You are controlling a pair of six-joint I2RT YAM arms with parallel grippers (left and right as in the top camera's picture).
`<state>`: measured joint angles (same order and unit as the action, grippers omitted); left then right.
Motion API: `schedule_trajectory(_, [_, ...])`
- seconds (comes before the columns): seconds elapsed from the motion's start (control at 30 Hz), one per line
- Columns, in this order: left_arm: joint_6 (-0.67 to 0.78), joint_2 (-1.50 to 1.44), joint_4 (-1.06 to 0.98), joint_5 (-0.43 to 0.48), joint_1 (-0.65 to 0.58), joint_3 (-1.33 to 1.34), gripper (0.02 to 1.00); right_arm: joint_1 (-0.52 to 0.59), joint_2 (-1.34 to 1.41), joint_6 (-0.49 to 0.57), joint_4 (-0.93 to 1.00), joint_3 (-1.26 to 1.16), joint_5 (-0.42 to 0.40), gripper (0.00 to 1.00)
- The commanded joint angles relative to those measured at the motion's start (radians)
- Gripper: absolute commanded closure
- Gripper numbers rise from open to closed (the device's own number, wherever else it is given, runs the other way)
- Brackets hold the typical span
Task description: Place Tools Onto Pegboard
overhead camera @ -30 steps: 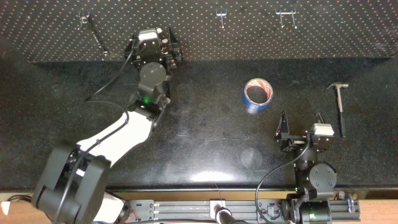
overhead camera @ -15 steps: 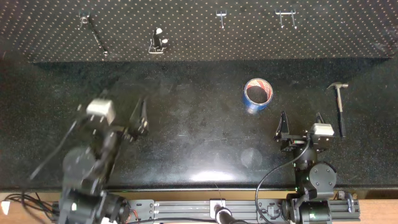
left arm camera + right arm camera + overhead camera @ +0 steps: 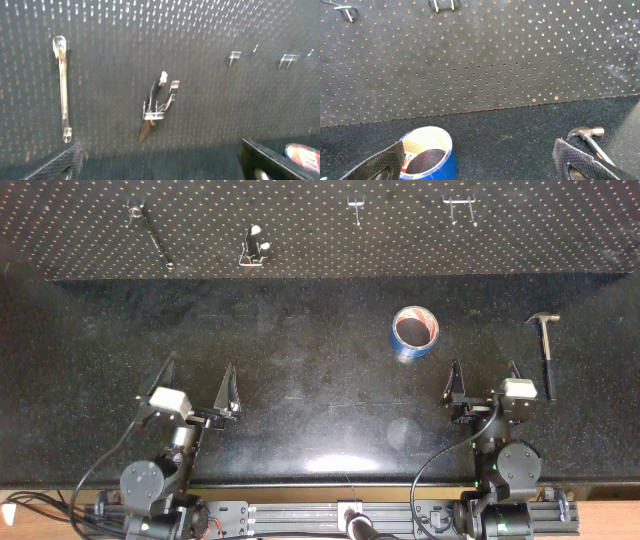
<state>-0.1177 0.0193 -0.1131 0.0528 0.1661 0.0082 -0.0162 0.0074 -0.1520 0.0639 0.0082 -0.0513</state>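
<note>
Two wide-open, empty pincers, L gripper (image 3: pixel 201 362) & R gripper (image 3: pixel 484 364), sit well off pegboard (image 3: pixel 300 220) holding wrench (image 3: pixel 150 235) & pliers (image 3: pixel 254 248); tape roll (image 3: pixel 414 332), hammer (image 3: pixel 546 350) near its foot.

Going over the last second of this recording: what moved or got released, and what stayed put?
The left end effector let go of a small tool at the pegboard and drew back to the table's near edge, where it is now open. The tool hangs on its hook. The wrench, tape, hammer and right end effector stayed as they were.
</note>
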Motion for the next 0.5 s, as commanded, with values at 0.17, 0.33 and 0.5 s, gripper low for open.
schedule_trajectory(0.17, [-0.024,-0.016,0.193,-0.045,-0.004,-0.003,0.018,-0.008,-0.006,0.007,0.003,-0.004,-0.009,0.027])
schedule_trajectory(0.33, [-0.024,-0.016,0.193,-0.045,-0.004,-0.003,0.018,-0.008,-0.006,0.007,0.003,-0.004,-0.009,0.027])
schedule_trajectory(0.5, [-0.024,-0.016,0.193,-0.045,-0.004,-0.003,0.018,-0.008,-0.006,0.007,0.003,-0.004,-0.009,0.027])
